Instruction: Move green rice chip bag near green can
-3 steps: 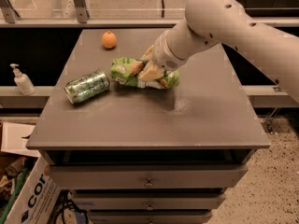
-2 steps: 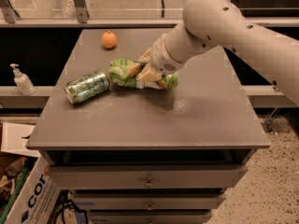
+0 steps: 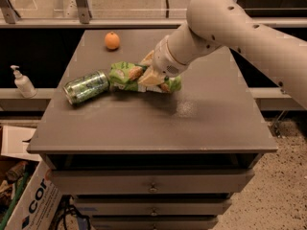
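The green rice chip bag (image 3: 125, 74) lies on the dark table (image 3: 192, 123), wrinkled and light green with tan pictures. Its left end reaches the green can (image 3: 87, 86), which lies on its side at the table's left. My gripper (image 3: 149, 72) is over the middle of the bag, with its tan fingers (image 3: 152, 77) opening around it. The bag's middle is hidden by the fingers. The white arm comes in from the upper right.
An orange (image 3: 112, 40) sits at the back left of the table. A white pump bottle (image 3: 22, 82) stands on a lower shelf to the left. A cardboard box (image 3: 29, 200) is on the floor at lower left. Drawers are under the tabletop.
The gripper and the bag have shifted slightly left toward the can. The can has moved slightly left, and the orange has not moved.
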### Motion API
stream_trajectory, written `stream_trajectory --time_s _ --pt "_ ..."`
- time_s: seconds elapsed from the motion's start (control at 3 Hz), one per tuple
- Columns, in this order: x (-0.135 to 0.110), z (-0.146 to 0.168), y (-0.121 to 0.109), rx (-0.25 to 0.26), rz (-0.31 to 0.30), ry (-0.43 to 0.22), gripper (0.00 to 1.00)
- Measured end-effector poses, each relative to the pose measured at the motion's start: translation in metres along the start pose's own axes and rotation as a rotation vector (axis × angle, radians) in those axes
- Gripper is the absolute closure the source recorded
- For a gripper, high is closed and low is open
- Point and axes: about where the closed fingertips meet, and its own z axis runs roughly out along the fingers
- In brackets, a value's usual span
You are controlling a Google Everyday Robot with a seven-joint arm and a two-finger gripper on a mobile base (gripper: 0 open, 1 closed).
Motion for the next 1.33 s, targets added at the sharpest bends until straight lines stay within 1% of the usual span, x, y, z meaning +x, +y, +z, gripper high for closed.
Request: stream_trajectory --time_s 0.33,0.67,1.0,1.33 --pt "-0.007 -0.004 0.003 -0.01 0.001 -0.018 0.35" --pt "-0.011 -0.009 0.004 -0.012 0.003 -0.03 0.13" --pt "-0.016 -0.021 0.004 0.0 0.001 -0.047 0.0" --pt "-0.001 -0.06 0.003 0.054 0.032 -0.078 0.0"
